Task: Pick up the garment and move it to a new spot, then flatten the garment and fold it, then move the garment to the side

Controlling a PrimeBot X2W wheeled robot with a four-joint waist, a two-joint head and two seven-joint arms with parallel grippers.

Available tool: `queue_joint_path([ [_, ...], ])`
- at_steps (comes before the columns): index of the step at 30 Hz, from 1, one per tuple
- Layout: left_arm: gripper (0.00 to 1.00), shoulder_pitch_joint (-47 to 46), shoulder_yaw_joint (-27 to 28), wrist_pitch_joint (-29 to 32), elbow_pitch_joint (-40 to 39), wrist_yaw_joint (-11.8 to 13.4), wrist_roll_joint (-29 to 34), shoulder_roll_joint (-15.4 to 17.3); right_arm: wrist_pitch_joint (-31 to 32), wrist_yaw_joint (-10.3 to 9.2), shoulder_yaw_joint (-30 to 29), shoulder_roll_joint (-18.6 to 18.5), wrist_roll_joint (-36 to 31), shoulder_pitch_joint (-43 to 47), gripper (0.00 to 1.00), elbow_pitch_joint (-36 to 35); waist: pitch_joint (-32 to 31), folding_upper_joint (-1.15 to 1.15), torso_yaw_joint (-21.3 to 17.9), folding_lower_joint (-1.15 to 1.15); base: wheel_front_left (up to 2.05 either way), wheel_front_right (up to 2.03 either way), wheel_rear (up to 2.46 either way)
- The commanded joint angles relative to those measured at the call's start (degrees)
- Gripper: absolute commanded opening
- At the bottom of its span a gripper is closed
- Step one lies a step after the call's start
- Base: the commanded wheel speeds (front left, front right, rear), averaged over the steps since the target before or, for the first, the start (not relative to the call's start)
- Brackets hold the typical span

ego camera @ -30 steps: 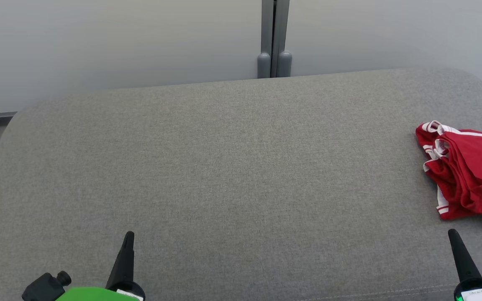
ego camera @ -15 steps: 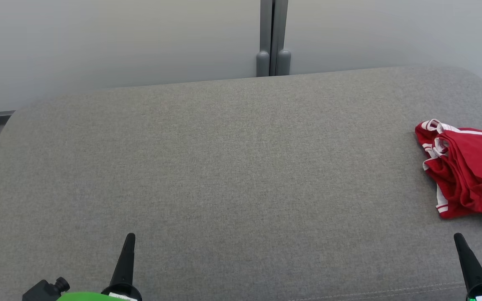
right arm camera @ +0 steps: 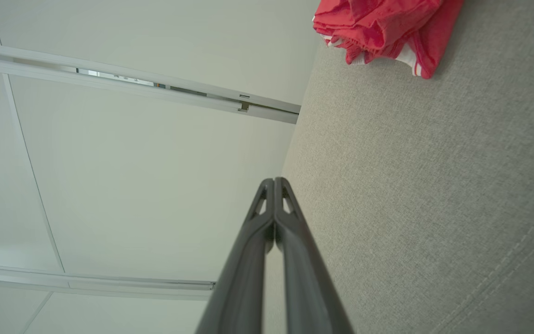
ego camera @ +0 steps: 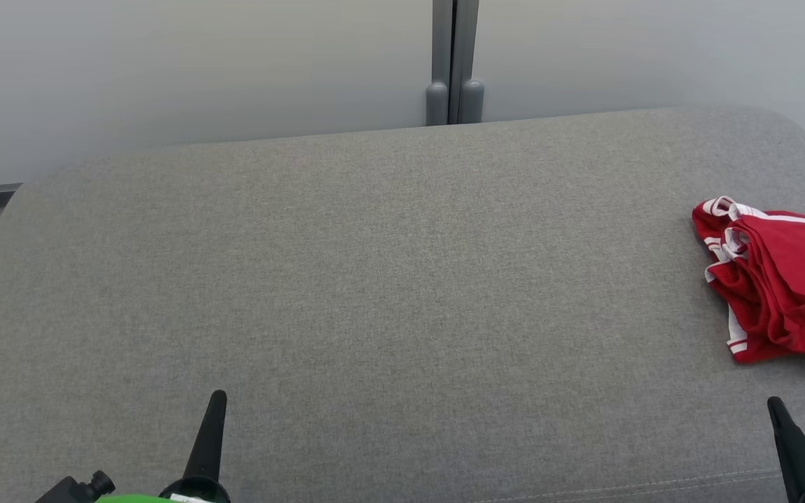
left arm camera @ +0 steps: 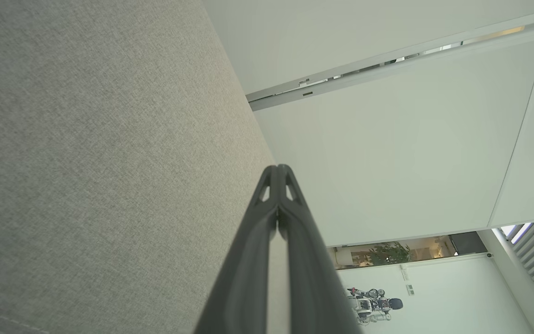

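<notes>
The garment [ego camera: 783, 286] runs off the right edge of my head view, so its far side is unseen. The bottom edge cuts off my right gripper [ego camera: 774, 406]. A distant machine [left arm camera: 372, 306] is too small to identify.

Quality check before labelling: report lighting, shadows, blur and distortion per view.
Head view: soft, even light, no glare; the red garment casts a faint shadow, cropped by the right edge. Left wrist view: cushion weave sharp, the left gripper blurs toward the lens. Right wrist view: wall lines bow from the wide lens; the garment looks paler, pinker.
</notes>
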Motion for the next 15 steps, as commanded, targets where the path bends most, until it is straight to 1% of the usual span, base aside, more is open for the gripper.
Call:
queue_joint_path([
  [1,0.0,0.6,0.5,0.2,-0.6,-0.6,-1.4,-0.3,0.4,0.02,-0.3,-0.1,1.5,0.5,0.0,-0.8,0.0,0.0,0.0,0.0,0.0,0.0,0.0],
  [15,0.0,1.8,1.8,1.7,-1.6,-2.3,-6.3,-1.4,1.5,0.02,-1.1,-0.1,8.3,2.1,0.0,-1.7,0.4,0.0,-0.2,0.0,0.0,0.0,0.0],
])
